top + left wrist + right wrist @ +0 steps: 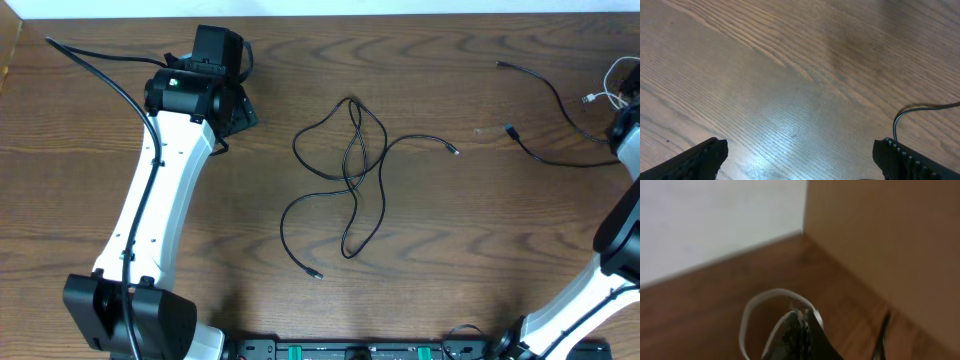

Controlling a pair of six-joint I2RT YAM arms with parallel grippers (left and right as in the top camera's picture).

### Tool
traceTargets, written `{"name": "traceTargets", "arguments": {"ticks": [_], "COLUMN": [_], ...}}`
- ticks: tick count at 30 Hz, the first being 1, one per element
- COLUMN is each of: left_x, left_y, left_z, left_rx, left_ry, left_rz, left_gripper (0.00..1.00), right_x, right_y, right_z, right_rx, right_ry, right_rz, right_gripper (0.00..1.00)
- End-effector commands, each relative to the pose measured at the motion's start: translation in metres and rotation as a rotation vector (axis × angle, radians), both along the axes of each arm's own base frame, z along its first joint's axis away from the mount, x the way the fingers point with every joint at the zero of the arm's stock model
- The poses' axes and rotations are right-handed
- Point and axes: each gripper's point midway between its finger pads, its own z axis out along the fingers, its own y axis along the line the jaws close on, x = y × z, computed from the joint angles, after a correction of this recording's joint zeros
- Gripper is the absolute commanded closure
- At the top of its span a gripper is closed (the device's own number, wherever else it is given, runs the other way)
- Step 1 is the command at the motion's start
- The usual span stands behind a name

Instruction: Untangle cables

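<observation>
A black cable (350,175) lies in loose crossing loops at the table's middle, its plug ends at the lower middle and right. A second black cable (560,110) lies at the far right. The white cable (622,85) shows at the right edge; in the right wrist view it (747,317) loops around the fingertips. My right gripper (801,322) is shut on the white cable, mostly out of the overhead view. My left gripper (225,100) is open and empty over bare wood, left of the looped cable; a piece of black cable (900,117) shows by its right finger.
The wooden table (450,250) fills the view. A white surface (715,225) and a tan surface (890,235) border the table's far right corner. The left arm (150,200) runs from the lower left up to the back.
</observation>
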Motion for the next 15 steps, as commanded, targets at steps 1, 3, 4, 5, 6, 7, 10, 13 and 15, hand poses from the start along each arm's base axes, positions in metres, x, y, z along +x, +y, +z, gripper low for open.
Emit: {"name": "traceTargets", "arguments": {"ticks": [1, 3, 4, 5, 6, 7, 10, 13, 15], "left_x": [-0.001, -0.001, -0.001, -0.001, -0.001, -0.001, -0.001, -0.001, -0.001], "left_y": [0.004, 0.004, 0.004, 0.004, 0.004, 0.004, 0.004, 0.004, 0.004], "left_z": [0.001, 0.001, 0.001, 0.001, 0.001, 0.001, 0.001, 0.001, 0.001], "left_rx": [0.015, 0.015, 0.015, 0.015, 0.015, 0.015, 0.015, 0.015, 0.015], "left_ry": [0.001, 0.001, 0.001, 0.001, 0.001, 0.001, 0.001, 0.001, 0.001], "left_rz": [0.003, 0.003, 0.003, 0.003, 0.003, 0.003, 0.003, 0.003, 0.003], "left_gripper": [0.02, 0.02, 0.02, 0.02, 0.02, 0.02, 0.02, 0.02, 0.02], "right_x": [-0.004, -0.007, -0.009, -0.01, -0.012, -0.013, -0.017, -0.016, -0.011], "right_y": [-0.008, -0.009, -0.009, -0.008, -0.007, -0.006, -0.003, 0.001, 0.007], "right_z": [-0.024, -0.039, -0.046, -0.053, -0.059, -0.064, -0.079, -0.082, -0.082], "right_rx": [0.054, 0.074, 0.087, 0.096, 0.107, 0.115, 0.141, 0.156, 0.171], "right_ry": [0.027, 0.063, 0.083, 0.1, 0.117, 0.131, 0.172, 0.18, 0.171], "right_rz": [-0.016, -0.021, -0.023, -0.024, -0.024, -0.024, -0.021, -0.001, 0.036], "right_gripper": [0.99, 0.99, 0.99, 0.99, 0.99, 0.99, 0.99, 0.77, 0.44]}}
